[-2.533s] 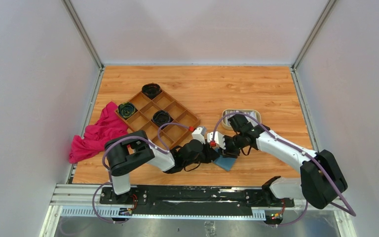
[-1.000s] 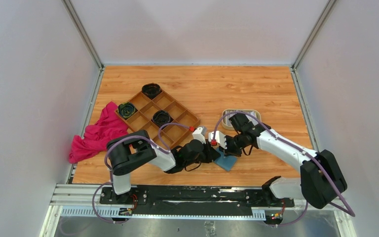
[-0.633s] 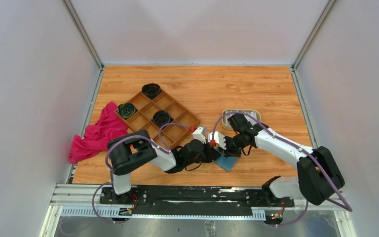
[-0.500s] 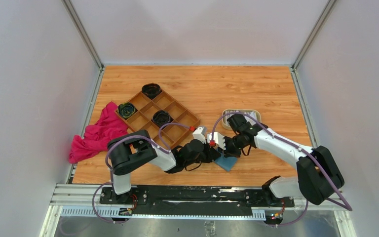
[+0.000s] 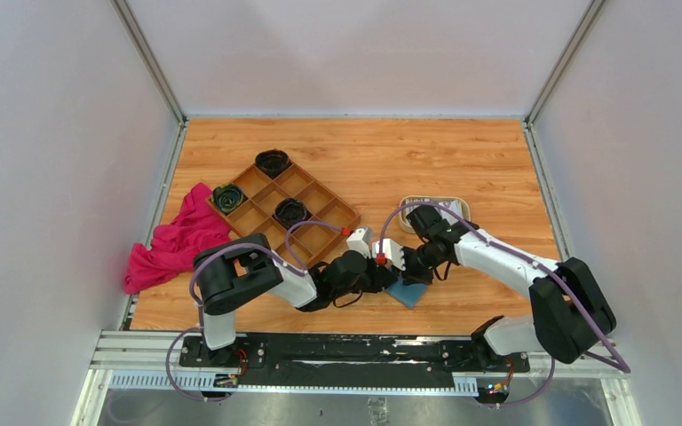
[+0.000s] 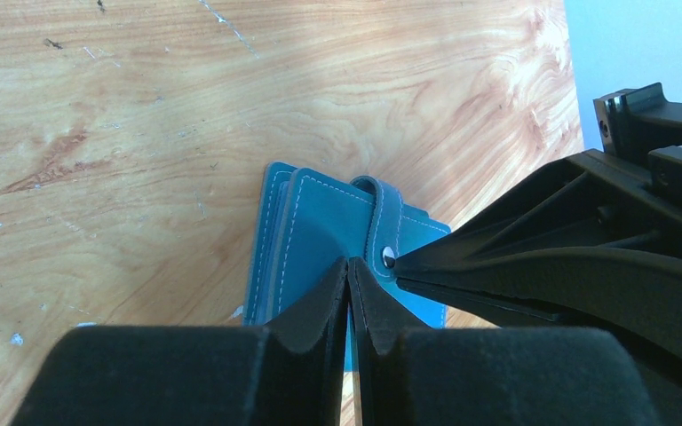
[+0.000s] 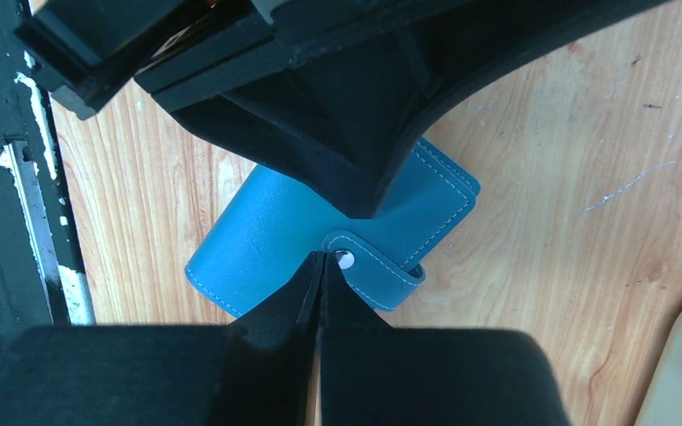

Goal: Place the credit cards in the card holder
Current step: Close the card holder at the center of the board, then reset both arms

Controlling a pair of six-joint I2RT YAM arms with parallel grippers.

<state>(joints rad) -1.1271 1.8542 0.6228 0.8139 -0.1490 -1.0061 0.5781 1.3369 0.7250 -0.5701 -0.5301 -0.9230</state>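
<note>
At 6 o'clock on the table (image 5: pixel 462 160), close to the front edge: teal card holder (image 5: pixel 406 292), folded and flat on the wood. Directly above it, both grippers tip to tip.

Left gripper (image 6: pixel 348 266): fingers pressed together, tips down on the holder's cover, just at 9 o'clock of the snap tab (image 6: pixel 384 222). Holder spreading from those tips toward 12 o'clock. Unclear whether any leather pinched between them.

Right gripper (image 7: pixel 320 259): squeezed tight as well, tips touching the tab's stud. Holder fanning from 10 to 2 o'clock of them.

Between 12 and 1 o'clock of the holder, well apart: cream oval tray (image 5: pixel 462 206) with whitish credit cards (image 5: pixel 420 201), partly hidden by the right arm.

At 10 o'clock of the holder: wooden compartment tray (image 5: pixel 315 191).
</note>
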